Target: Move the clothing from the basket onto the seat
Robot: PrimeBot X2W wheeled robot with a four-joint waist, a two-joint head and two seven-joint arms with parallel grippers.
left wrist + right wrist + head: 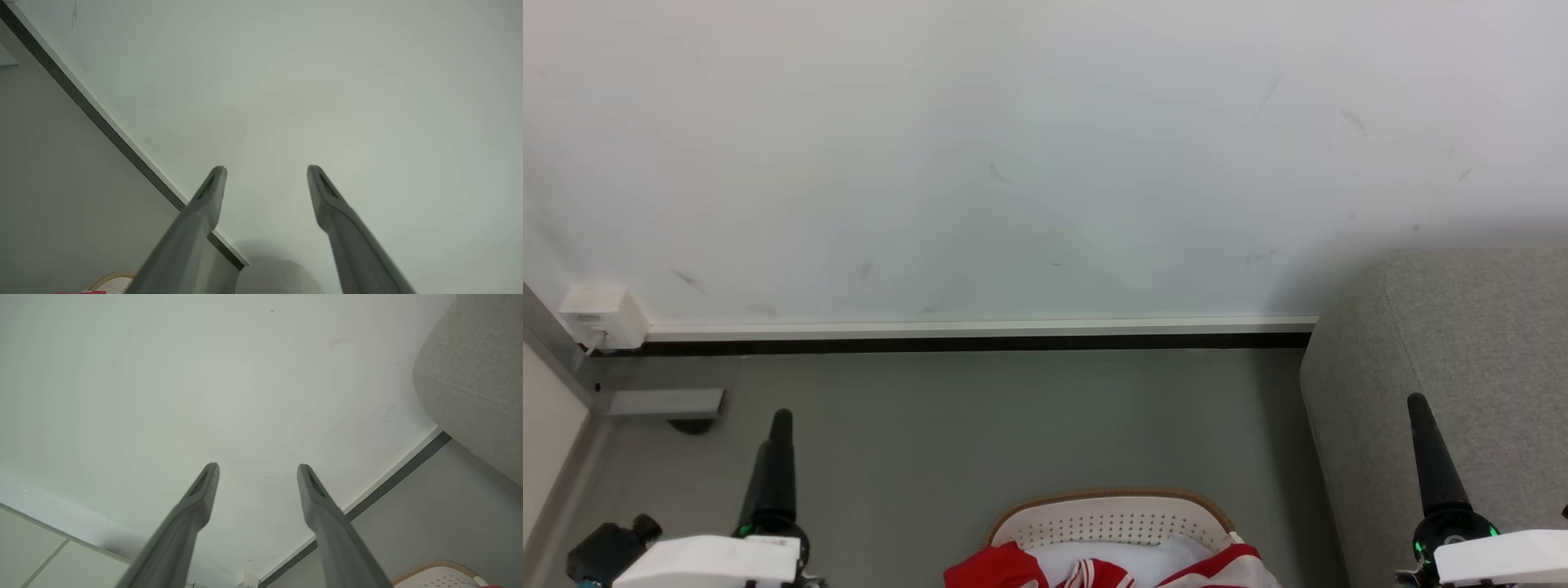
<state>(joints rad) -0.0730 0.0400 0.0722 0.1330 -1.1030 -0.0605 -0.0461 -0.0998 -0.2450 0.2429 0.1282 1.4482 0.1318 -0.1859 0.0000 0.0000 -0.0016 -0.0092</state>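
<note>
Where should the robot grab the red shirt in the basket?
Probably the bunched-up red fold at the left of the clothing, coming straight down from above. That fold humps up, so it looks easy to pinch, and the wall of the basket blocks a sideways reach. The open left claw is nearest.

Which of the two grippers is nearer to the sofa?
The right gripper: in the head view it rises in front of the grey sofa, while the left gripper stands over the floor on the other side of the basket.
</note>
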